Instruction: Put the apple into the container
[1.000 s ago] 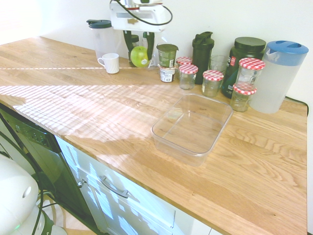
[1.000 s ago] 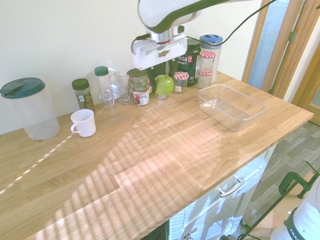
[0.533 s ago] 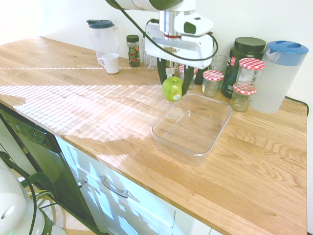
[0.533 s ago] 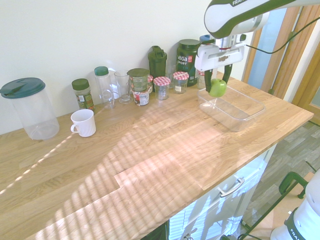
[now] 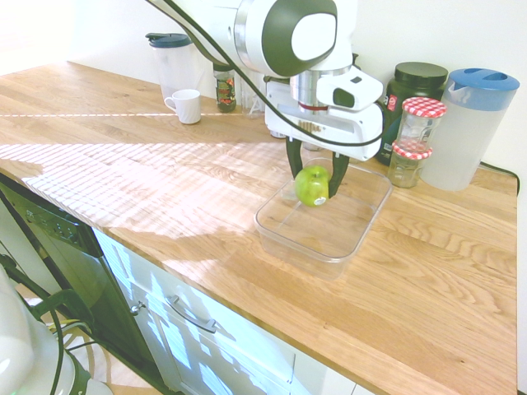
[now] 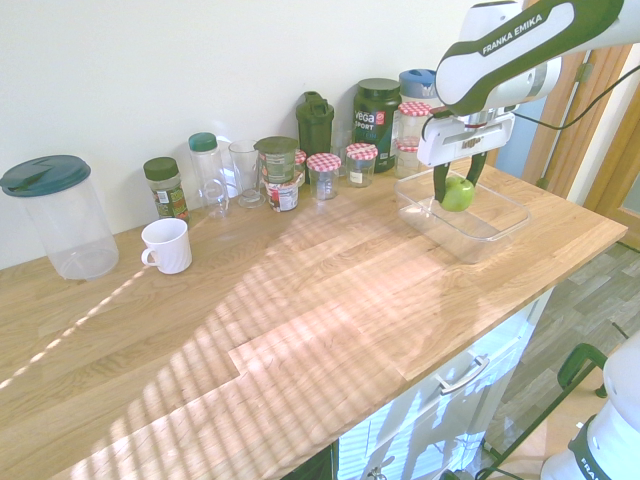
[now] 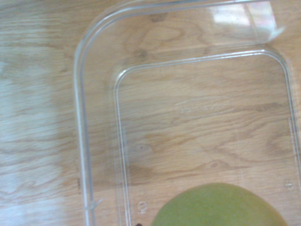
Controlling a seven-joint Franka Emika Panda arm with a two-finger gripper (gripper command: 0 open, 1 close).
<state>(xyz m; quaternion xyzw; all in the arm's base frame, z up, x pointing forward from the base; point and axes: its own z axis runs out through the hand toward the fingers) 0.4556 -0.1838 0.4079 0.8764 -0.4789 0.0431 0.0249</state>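
While the tool (image 5: 316,174) grips the green apple (image 5: 312,187) over the clear tub (image 5: 325,222), a white mug (image 5: 186,106) stands well apart from that tub.

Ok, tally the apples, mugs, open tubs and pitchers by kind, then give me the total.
Apples: 1, green
Mugs: 1, white
Open tubs: 1, clear
Pitchers: 2, one blue-lidded, one with a dark lid
Total: 5
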